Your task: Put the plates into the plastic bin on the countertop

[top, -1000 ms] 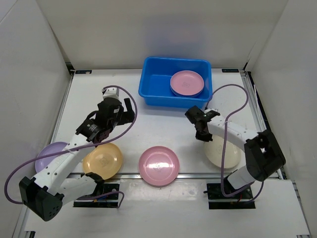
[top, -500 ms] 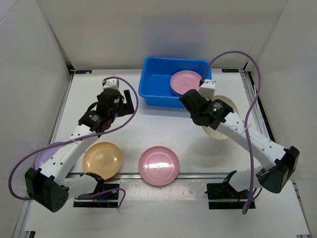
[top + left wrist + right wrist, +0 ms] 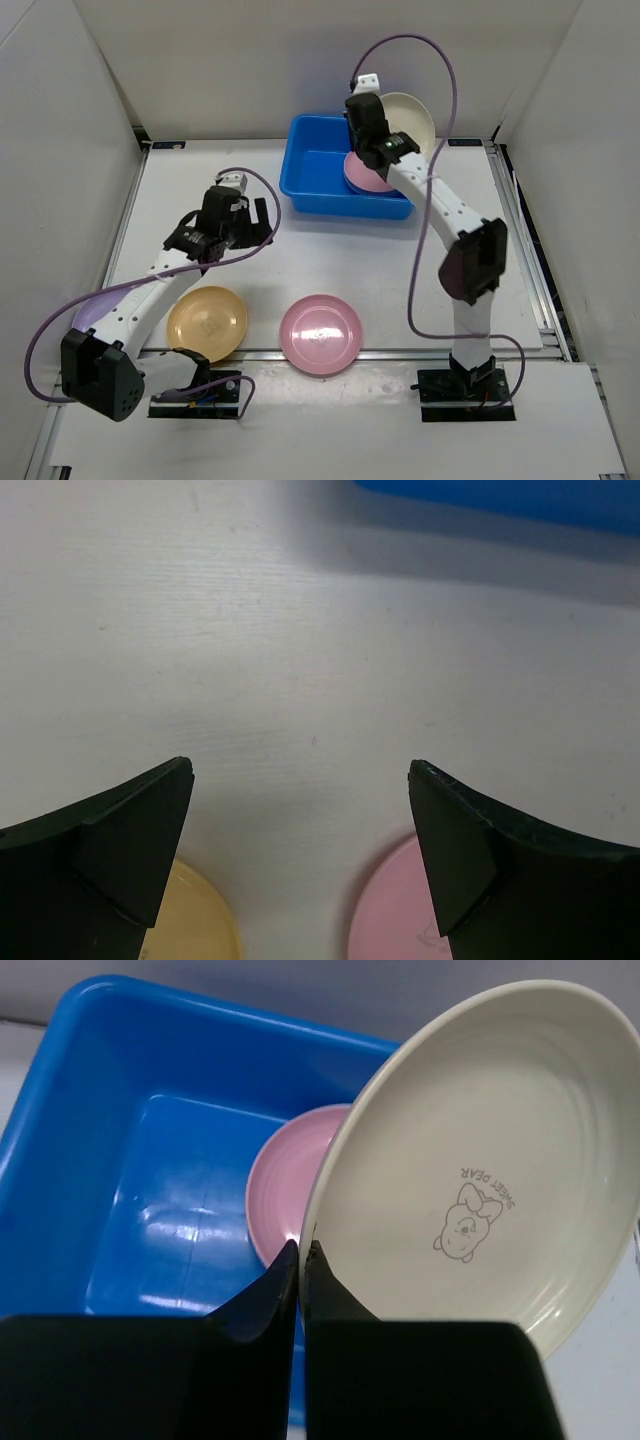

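Observation:
My right gripper point(image 3: 301, 1250) is shut on the rim of a cream plate point(image 3: 480, 1160) with a bear emblem. It holds the plate tilted, high over the right end of the blue plastic bin point(image 3: 318, 178). In the top view the cream plate point(image 3: 408, 118) hangs above the bin's back right corner. A pink plate point(image 3: 285, 1185) lies inside the bin. My left gripper point(image 3: 300, 780) stands open over the bare white countertop point(image 3: 300, 630), holding nothing. An orange-yellow plate point(image 3: 207, 322), a second pink plate point(image 3: 321, 334) and a lilac plate point(image 3: 90, 305) lie near the front edge.
White walls close in the left, back and right sides. Metal rails point(image 3: 517, 230) run along the countertop's edges. The left arm crosses over part of the lilac plate. The right arm's purple cable loops above the bin.
The right arm has lifted the cream plate from the countertop's right side and swung it up and back over the bin. The left gripper has shifted only slightly.

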